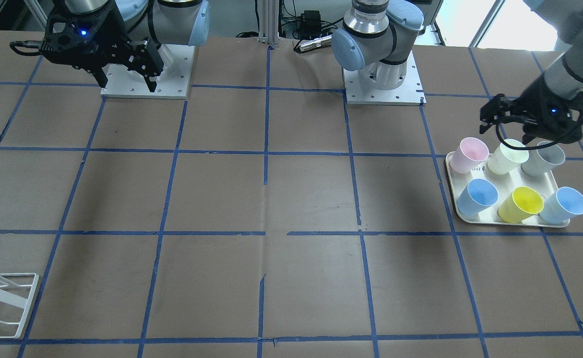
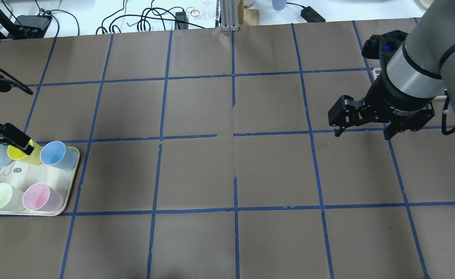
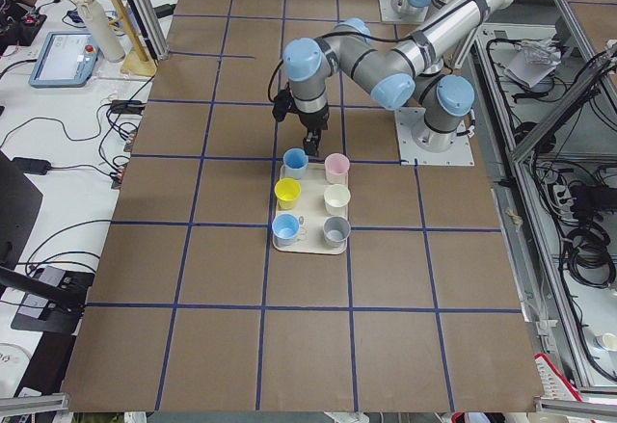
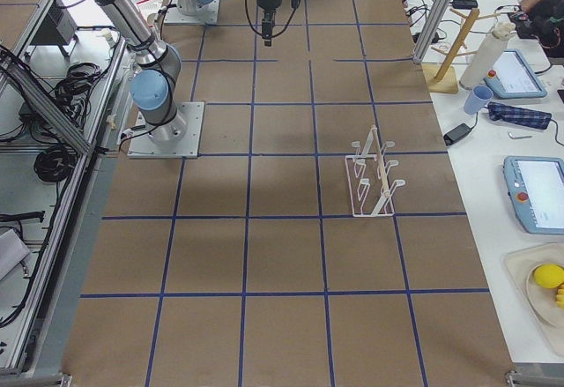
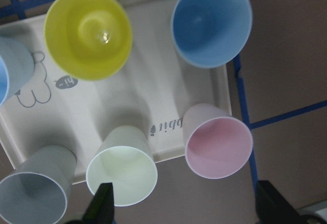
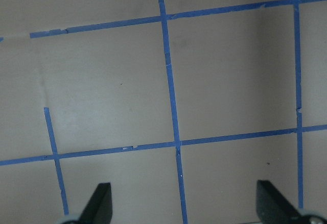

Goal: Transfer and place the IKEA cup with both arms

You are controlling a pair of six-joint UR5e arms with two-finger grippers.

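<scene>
The IKEA cup (image 1: 507,155), pale cream, stands upright in the middle of the robot-side row of a cream tray (image 1: 454,199), between a pink cup (image 1: 470,154) and a grey cup (image 1: 543,158). My left gripper (image 1: 491,118) is open and empty and hovers above that row. In the left wrist view the IKEA cup (image 5: 122,174) lies just inside the left fingertip (image 5: 102,204), and the gripper (image 5: 186,207) touches nothing. The IKEA cup also shows in the overhead view (image 2: 0,195). My right gripper (image 2: 363,130) is open and empty over bare table on the far side.
The tray also holds a bright yellow cup (image 1: 521,204) and two blue cups (image 1: 477,195) (image 1: 564,205). A white wire rack (image 1: 3,298) stands at the table's other end, near my right arm. Blue tape lines grid the brown table.
</scene>
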